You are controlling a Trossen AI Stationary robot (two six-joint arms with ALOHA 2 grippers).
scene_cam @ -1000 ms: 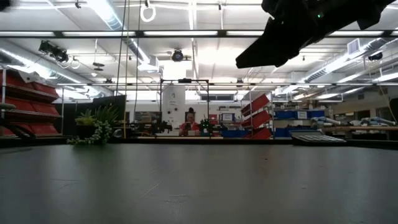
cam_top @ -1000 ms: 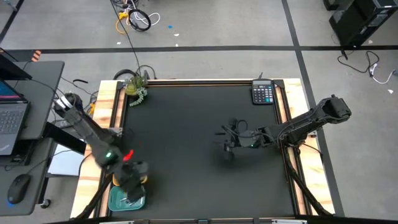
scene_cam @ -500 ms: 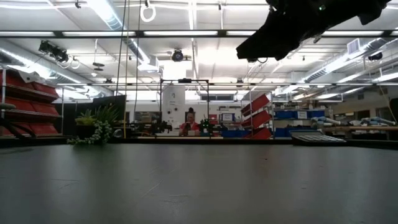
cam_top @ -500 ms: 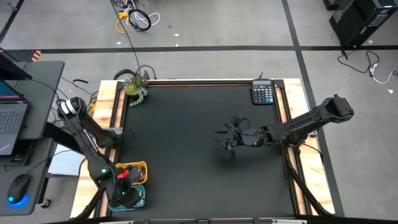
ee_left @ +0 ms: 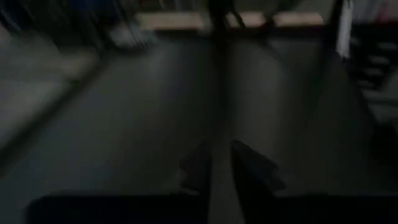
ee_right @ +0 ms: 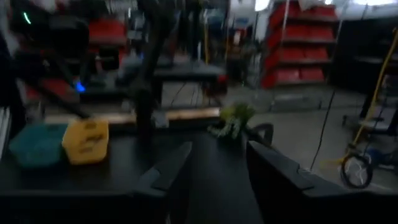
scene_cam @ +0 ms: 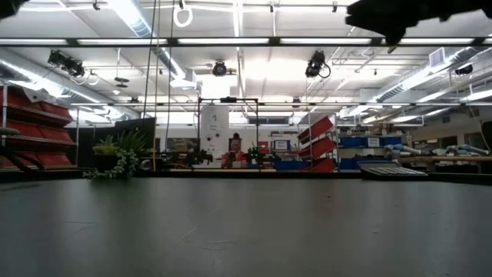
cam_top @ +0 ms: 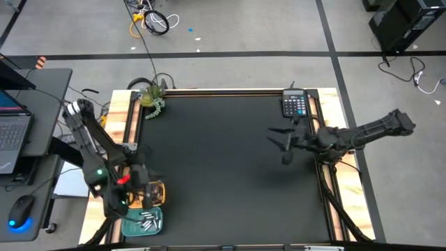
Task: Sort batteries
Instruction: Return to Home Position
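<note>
Batteries [cam_top: 148, 222], silvery, are seen lying in the green bin [cam_top: 127, 225] at the table's [cam_top: 223, 181] lower-left corner in the high view, just beside the yellow bin [cam_top: 157, 190]. The left gripper [cam_top: 141, 183] is held above the yellow bin at the left edge, its fingers [ee_left: 198, 169] drawn nearly together with nothing between them. The right gripper [cam_top: 281, 145] is held over the mat's right part, fingers [ee_right: 166, 169] spread and empty, near the calculator [cam_top: 295, 104]. Bare mat is shown between the two grippers. A plant [cam_top: 152, 99] is set at the far-left corner.
</note>
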